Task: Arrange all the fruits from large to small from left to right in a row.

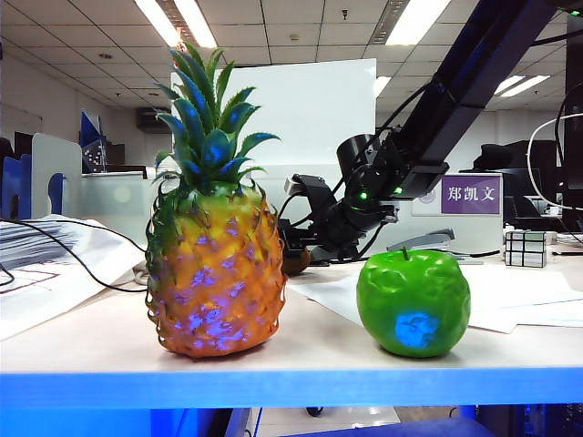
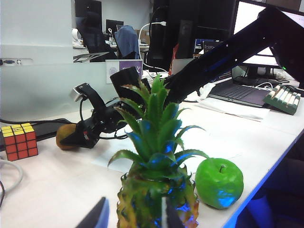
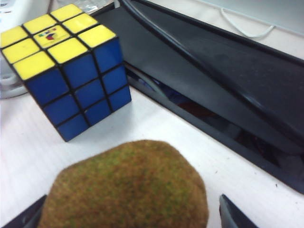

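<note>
Three fruits sit on a pale white bench (image 1: 109, 341) in an office with ceiling strip lights (image 1: 414, 20), partitions and monitors behind. Nearest the front edge stands the large orange-yellow pineapple with a green spiky crown (image 1: 215, 273), upright, and to its right, apart from it, the glossy bright green apple (image 1: 414, 302). Farther back lies the small brown fuzzy kiwi (image 3: 126, 187), near a multicoloured puzzle cube (image 3: 69, 69) and a black flat tray (image 3: 223, 90). The right hand (image 3: 128, 213) is low at the kiwi, its fingers spread wide on either side of the fruit, not visibly pressing it. The left hand (image 2: 133, 213) hangs above the pineapple's crown, fingers slightly apart, holding nothing.
</note>
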